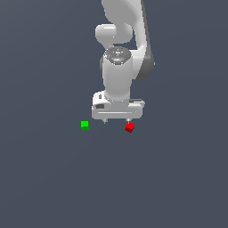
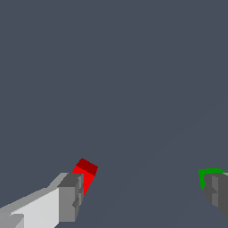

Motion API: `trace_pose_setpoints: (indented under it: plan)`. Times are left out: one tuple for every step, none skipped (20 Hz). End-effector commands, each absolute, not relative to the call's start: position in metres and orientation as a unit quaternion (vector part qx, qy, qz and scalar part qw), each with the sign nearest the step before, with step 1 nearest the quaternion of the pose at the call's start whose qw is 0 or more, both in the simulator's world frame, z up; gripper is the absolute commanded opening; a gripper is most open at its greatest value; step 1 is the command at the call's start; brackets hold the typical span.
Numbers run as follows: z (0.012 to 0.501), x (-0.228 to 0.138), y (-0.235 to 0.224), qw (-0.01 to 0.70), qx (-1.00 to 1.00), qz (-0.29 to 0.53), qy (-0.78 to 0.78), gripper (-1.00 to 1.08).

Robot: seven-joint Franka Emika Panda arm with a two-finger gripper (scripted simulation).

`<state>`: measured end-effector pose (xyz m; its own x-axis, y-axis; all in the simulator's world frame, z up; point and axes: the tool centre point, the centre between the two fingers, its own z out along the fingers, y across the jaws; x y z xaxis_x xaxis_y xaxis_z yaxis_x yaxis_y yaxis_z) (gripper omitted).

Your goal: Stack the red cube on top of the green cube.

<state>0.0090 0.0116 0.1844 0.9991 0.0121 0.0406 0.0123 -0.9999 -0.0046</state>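
Observation:
The red cube (image 1: pixel 129 128) lies on the dark grey floor, turned at an angle, just under the fingertip nearer the exterior view's right. The green cube (image 1: pixel 85 125) rests on the same floor toward the exterior view's left, a little outside the other fingertip. My white gripper (image 1: pixel 116 121) points down between the two cubes, open wide, with nothing between its fingers. In the wrist view the red cube (image 2: pixel 85 173) is partly hidden behind one grey fingertip (image 2: pixel 71 196), and the green cube (image 2: pixel 205 176) peeks out from behind the other. The gripper (image 2: pixel 144 191) touches neither cube that I can tell.
The floor is a plain dark grey surface (image 1: pixel 53 178) with no other objects in view. The white arm (image 1: pixel 118 53) rises behind the gripper to the top of the exterior view.

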Motion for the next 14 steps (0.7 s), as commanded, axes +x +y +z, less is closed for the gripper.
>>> trace_pose_setpoints:
  plan:
    - [0.184,0.009,0.012,0.002,-1.000,-0.020,-0.006,1.00]
    - [0.184,0.009,0.012,0.002,-1.000,-0.020,-0.006,1.00]
    - [0.184,0.009,0.012,0.002,-1.000,-0.020,-0.005,1.00]
    - [0.183,0.008,0.012,0.002,-1.000,-0.020,-0.004,1.00]
    - [0.182,0.007,0.013,0.002,-1.000,-0.020,-0.002,1.00]
    - [0.181,0.006,0.013,0.002,-1.000,-0.020,0.001,1.00]
    - [0.180,0.005,0.014,0.002,-1.000,-0.020,0.004,1.00]
    - [0.178,0.004,0.015,0.002,-1.000,-0.019,0.007,1.00]
    - [0.176,0.003,0.016,0.002,-1.000,-0.019,0.011,1.00]
    - [0.174,0.001,0.017,0.002,-1.000,-0.019,0.016,1.00]
    - [0.172,-0.001,0.018,0.002,-1.000,-0.018,0.021,1.00]
    - [0.169,-0.003,0.020,0.002,-0.999,-0.018,0.027,1.00]
    - [0.166,-0.005,0.021,0.002,-0.999,-0.017,0.033,1.00]
    - [0.163,-0.007,0.023,0.002,-0.999,-0.017,0.039,1.00]
